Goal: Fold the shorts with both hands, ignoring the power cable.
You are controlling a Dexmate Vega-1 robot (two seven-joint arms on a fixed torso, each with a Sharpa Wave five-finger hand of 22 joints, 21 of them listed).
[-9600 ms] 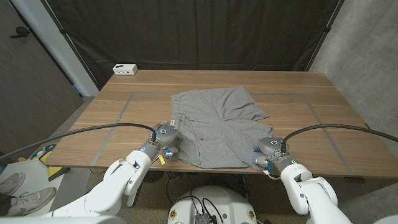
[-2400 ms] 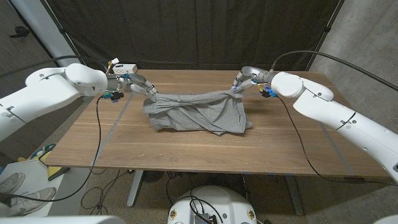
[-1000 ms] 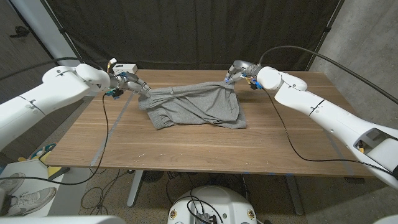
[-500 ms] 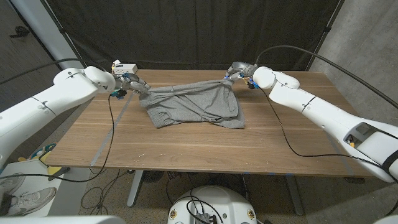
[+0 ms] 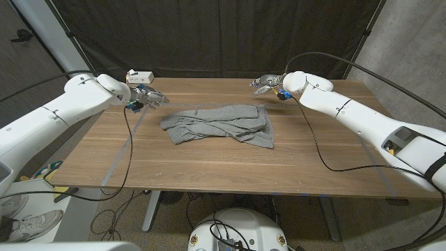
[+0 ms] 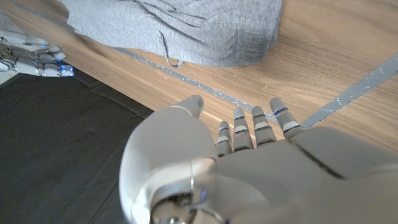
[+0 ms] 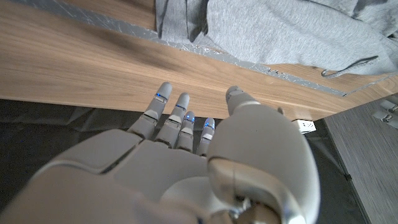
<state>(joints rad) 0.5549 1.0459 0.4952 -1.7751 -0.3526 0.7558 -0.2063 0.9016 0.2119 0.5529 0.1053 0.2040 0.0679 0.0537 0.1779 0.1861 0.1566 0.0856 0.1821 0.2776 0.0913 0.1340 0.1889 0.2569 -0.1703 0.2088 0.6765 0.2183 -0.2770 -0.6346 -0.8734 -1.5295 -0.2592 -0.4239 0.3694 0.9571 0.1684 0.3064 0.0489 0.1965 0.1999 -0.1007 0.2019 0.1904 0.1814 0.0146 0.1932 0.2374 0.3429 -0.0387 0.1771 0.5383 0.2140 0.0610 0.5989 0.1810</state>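
While the shorts (image 5: 217, 124) lie bunched mid-counter (image 5: 209, 167), left hand (image 5: 147, 97) and right hand (image 5: 265, 84) hover near the far edge, fingers apart, holding nothing.

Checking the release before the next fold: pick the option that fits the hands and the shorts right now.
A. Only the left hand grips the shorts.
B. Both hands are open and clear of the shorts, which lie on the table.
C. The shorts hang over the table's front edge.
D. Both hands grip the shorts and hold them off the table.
B: the left hand and the right hand have spread fingers holding nothing, and the grey shorts lie bunched on the table between them.
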